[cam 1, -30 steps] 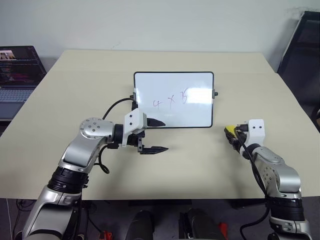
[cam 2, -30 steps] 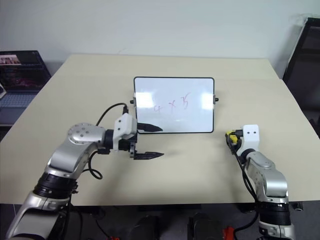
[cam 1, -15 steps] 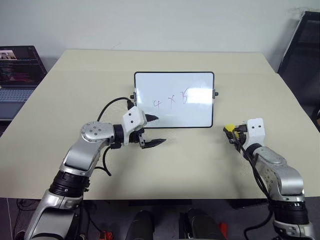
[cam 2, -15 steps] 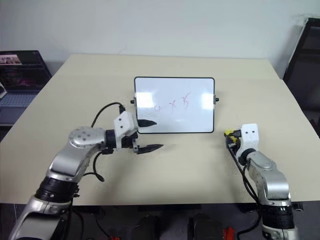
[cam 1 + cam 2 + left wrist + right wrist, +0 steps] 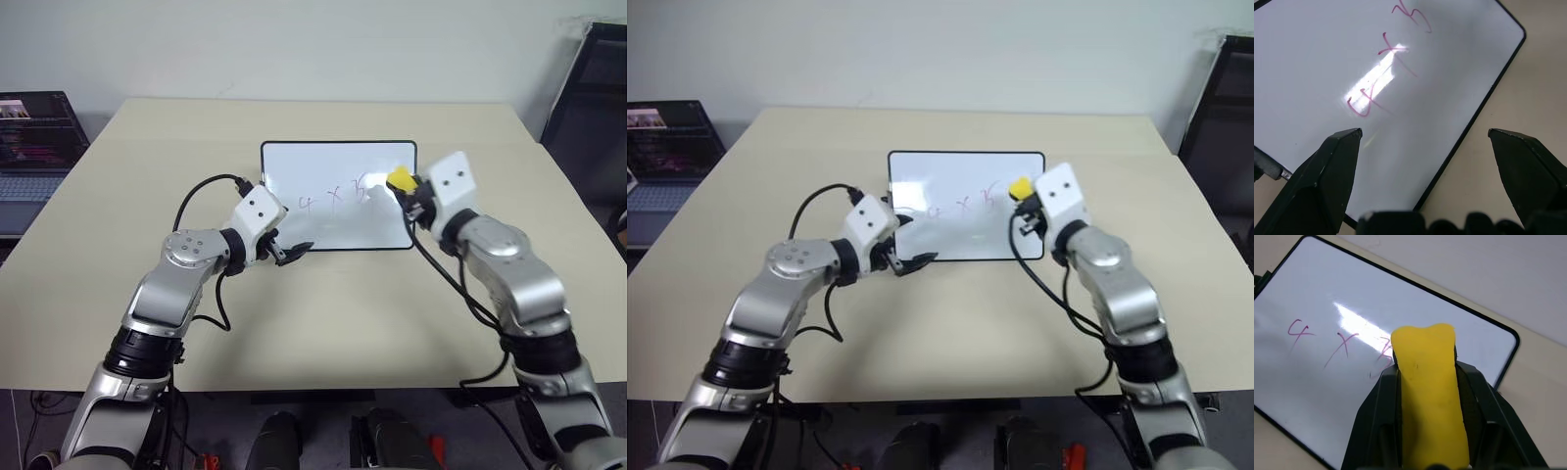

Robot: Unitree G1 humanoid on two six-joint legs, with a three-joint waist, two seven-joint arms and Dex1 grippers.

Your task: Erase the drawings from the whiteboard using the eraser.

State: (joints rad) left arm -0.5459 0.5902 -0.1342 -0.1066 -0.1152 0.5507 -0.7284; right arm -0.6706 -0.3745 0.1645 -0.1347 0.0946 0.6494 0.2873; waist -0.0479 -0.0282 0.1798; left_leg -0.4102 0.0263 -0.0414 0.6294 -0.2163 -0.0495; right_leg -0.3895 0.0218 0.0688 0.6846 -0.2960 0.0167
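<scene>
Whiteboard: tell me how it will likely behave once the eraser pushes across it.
The whiteboard stands propped up on the table, thin and glossy, so it would probably slide under a sideways wipe. The open left gripper at its lower edge could brace it. The eraser, pinched in the right gripper, looks soft and may squash.

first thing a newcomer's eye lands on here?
Probably the yellow eraser, pinched in the right gripper in front of the right end of the whiteboard, beside the reddish drawings. Next, the left gripper, open at the board's lower left corner. The board stands mid-table; a laptop glows far left.
</scene>
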